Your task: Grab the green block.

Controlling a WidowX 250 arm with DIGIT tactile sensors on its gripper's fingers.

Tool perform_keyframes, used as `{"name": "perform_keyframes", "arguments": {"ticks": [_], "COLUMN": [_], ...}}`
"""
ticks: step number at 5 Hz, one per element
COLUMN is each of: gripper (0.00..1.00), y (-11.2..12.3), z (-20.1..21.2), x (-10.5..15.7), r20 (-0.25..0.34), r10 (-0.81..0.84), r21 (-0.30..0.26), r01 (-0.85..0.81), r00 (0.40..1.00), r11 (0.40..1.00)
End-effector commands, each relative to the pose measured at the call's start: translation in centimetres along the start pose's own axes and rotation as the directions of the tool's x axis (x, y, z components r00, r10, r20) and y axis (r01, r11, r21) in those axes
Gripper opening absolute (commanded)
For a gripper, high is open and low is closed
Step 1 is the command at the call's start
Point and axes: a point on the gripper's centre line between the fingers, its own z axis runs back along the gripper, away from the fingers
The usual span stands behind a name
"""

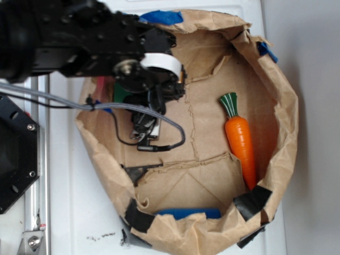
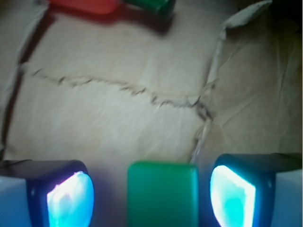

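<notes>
Between the two fingers in the wrist view sits the green block [image 2: 163,194], flat on brown paper, at 6 o'clock of the frame, running off the bottom edge. Gripper [image 2: 151,196] jaws spread wide, nothing clamped. Left finger [image 2: 66,194] at 7 o'clock, right finger [image 2: 236,194] at 5 o'clock, both pads glowing cyan. Block closer to the right pad than the left; a gap shows on each side, no clear contact. Long axis of the block runs along the view's vertical, between the pads.

Exterior view: gripper [image 1: 144,127] hangs over the left part of the paper bag tray [image 1: 281,106], at about 9 o'clock of the tray floor. Block itself hidden there under the arm [image 1: 79,37]; a dark green patch by the wrist can't be identified for sure.

Toy carrot [image 1: 240,139] lies at 3 o'clock of the tray, green top toward 12, well apart from the gripper. Blue object [image 1: 188,213] at 6 o'clock by the tray wall. Black tape [image 1: 254,201] on the rim at 5 o'clock.

No readable writing, brand or label anywhere; wrist view blurred.
</notes>
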Motion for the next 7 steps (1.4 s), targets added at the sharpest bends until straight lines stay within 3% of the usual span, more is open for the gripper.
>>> {"name": "perform_keyframes", "arguments": {"ticks": [1,3,5,6,7], "gripper": [1.0,1.0,1.0,1.0,0.29], "y": [0.7,1.1,1.9,1.5,1.8], "z": [1.5,0.7,-2.8,-3.6,-4.2], "x": [-1.2,-1.6,-2.4,-3.5,-8.9], "r20": [0.039,0.015,0.037,0.019,0.029], "r10": [0.014,0.041,0.034,0.012,0.029], "r21": [0.03,0.055,0.077,0.083,0.072], "r01": [-0.015,-0.041,-0.036,-0.014,-0.031], "r00": [0.999,0.999,0.999,1.0,0.999], "r11": [0.999,0.998,0.996,0.996,0.997]}}
